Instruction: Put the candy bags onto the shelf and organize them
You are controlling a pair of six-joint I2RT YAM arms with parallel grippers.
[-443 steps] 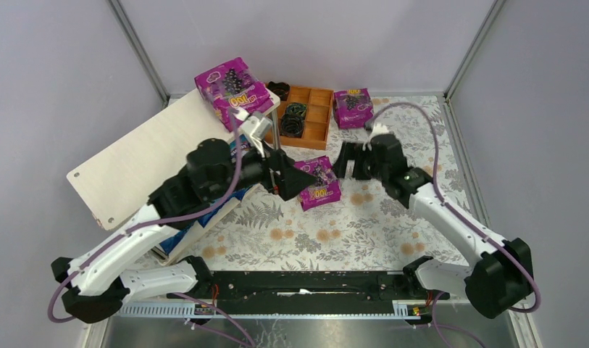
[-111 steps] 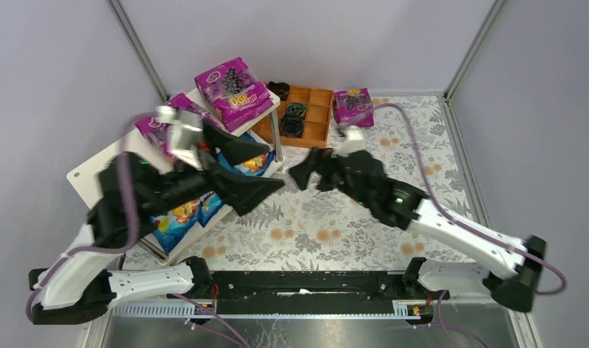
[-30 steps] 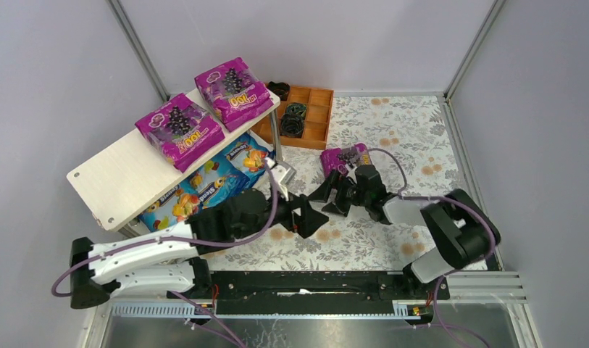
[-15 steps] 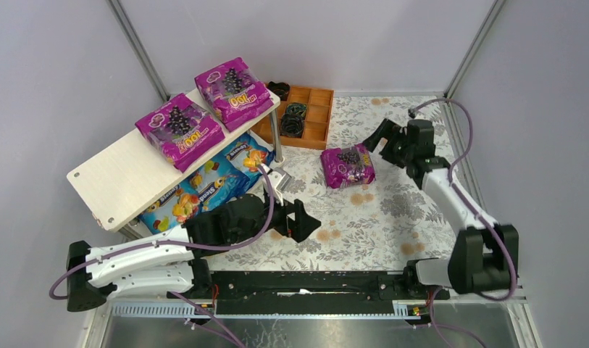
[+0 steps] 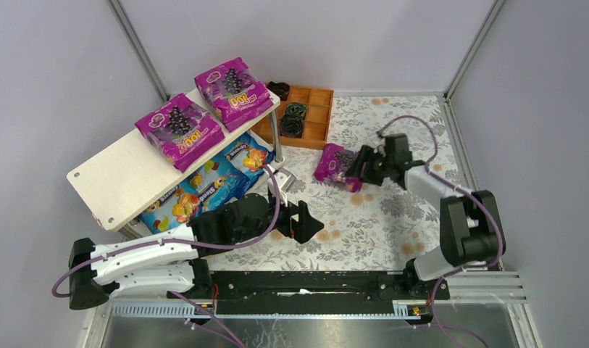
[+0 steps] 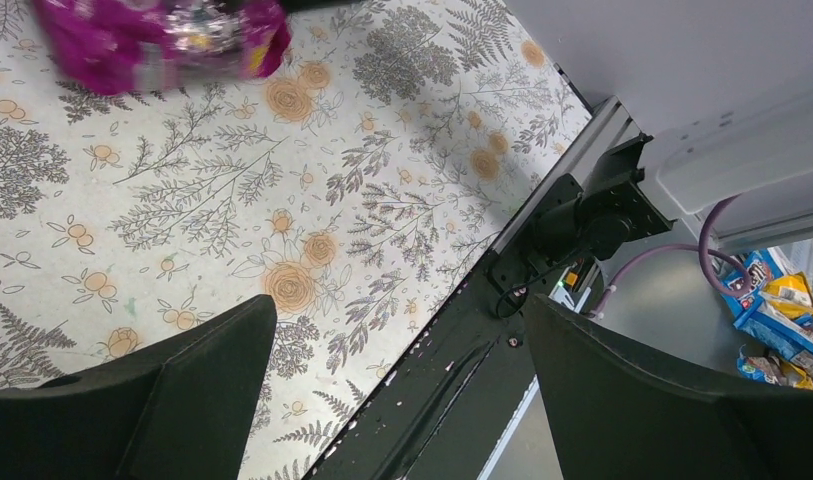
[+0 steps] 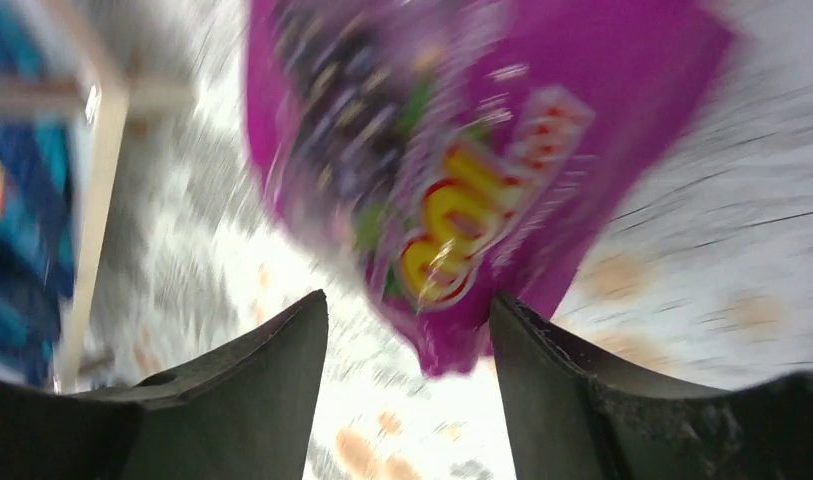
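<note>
One magenta-purple candy bag lies on the floral table, right of the shelf. My right gripper is open at its right edge. In the right wrist view the blurred bag fills the top, and its lower corner reaches between my open gripper. Two purple bags lie on the shelf's top board. Blue bags lie on the lower board. My left gripper is open and empty over the table. In the left wrist view it sits near the front edge, with the bag far off.
An orange-brown compartment tray with black coiled rings stands behind the bag, by the shelf's metal post. The black arm rail runs along the near edge. Grey walls close in the table at the left, back and right.
My right gripper swung from the right back to the purple bag, which shifted slightly left. One second ago it was low beside my left gripper. My left arm came down well lower, toward the front.
</note>
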